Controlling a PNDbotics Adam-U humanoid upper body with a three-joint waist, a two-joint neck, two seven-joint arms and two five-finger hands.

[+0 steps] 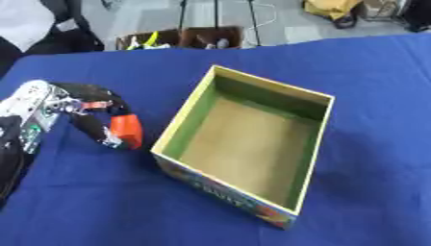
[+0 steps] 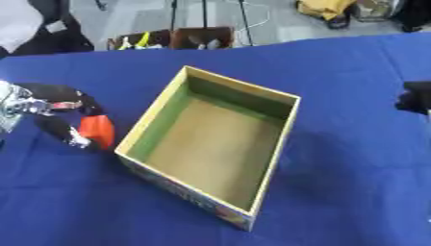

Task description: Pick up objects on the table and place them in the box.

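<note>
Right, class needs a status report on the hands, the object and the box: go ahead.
Left hand curled round orange object, left of box. Box open, nothing inside. Right hand barely in view at right edge. Nothing between object and box.

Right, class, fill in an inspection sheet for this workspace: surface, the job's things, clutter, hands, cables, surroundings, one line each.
Surface: blue cloth covers the table.
Job's things: open box with green inner walls and a brown floor, nothing seen inside; an orange object held left of the box, outside it.
Clutter: nothing seen on the cloth.
Hands: left hand has its fingers curled round the orange object; a dark shape at the right edge of the right eye view may be the right hand, its fingers cannot be made out.
Cables: a pale cable on the floor beyond the table.
Surroundings: brown cartons and stand legs behind the far edge.
</note>
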